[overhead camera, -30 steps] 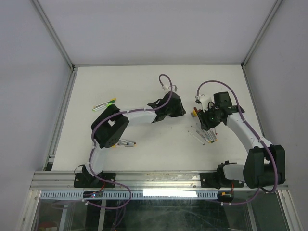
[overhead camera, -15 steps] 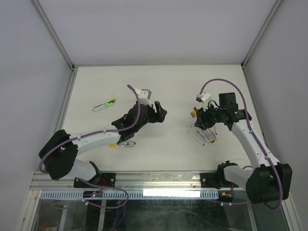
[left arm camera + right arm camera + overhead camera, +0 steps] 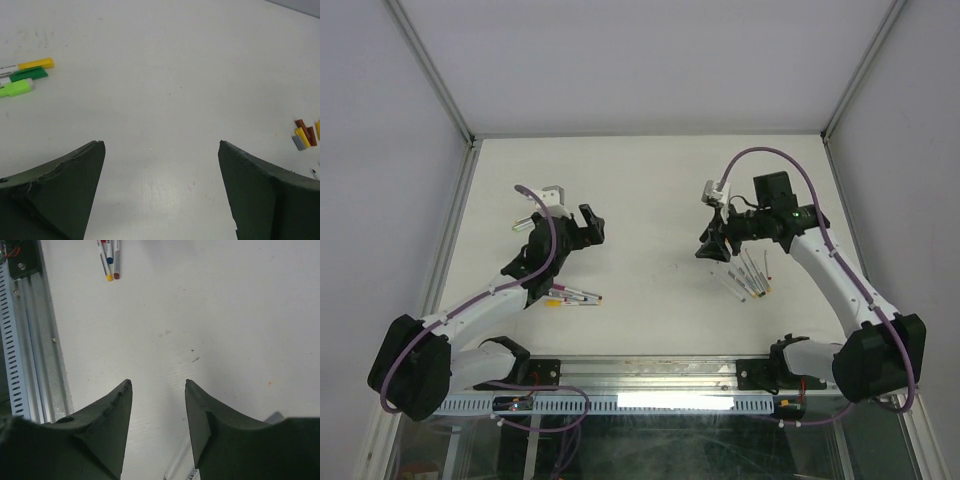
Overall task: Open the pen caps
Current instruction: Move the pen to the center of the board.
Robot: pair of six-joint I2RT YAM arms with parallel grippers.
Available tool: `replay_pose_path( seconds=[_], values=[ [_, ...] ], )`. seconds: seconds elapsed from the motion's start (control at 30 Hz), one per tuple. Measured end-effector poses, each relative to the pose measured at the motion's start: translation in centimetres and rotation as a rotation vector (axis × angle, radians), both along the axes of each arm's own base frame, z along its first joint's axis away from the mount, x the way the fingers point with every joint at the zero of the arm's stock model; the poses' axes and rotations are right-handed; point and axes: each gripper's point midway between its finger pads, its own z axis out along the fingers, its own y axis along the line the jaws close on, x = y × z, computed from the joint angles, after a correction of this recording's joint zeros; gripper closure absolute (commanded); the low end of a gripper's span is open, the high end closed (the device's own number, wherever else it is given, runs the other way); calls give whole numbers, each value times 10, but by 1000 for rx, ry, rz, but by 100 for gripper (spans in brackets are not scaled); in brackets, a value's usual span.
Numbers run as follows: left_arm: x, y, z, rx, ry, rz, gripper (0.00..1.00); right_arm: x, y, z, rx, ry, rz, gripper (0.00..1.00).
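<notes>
Left wrist view is showing the left end effector [image 3: 161,145] gaping wide over the desk [image 3: 165,60], gripping nothing. Ahead to its left, three pens [image 3: 15,88] are lying, wearing yellow, dark-green and lime pen caps [image 3: 29,74]. To its right, at least four loose caps [image 3: 303,136] are clustering. The right end effector [image 3: 158,382] is standing apart, empty.

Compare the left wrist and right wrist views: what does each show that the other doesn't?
Only the left wrist view: three capped pens in yellow, dark green and light green at the left edge, and a cluster of loose caps at the right edge.
Only the right wrist view: a bunch of pens with yellow, blue and maroon tips, beside the metal rail.
Both: the white table, and fingers apart over it with nothing between them, on the left gripper and the right gripper.
</notes>
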Motion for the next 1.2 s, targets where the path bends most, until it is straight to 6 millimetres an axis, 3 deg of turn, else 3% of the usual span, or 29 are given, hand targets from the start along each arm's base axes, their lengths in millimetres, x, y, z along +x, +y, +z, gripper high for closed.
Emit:
replay_pose_path(
  seconds=[0.2,0.47,0.63,1.0,1.2],
  values=[
    [7,20,-8,-1,36,28,1,-9,9,-10,15,44,70,51],
    [-17,0,-16,-132,126,-70,1,-27,11,-30,42,106,109,51],
    [-37,-8,-13,-241,152,-113,1,-30,13,-30,56,107,124,51],
    [-68,-7,-13,-449,249,-62,1,-32,20,-31,51,73,151,51],
    [-83,-4,-43,-511,411,27,1,-35,27,-32,38,58,175,51]
  ],
)
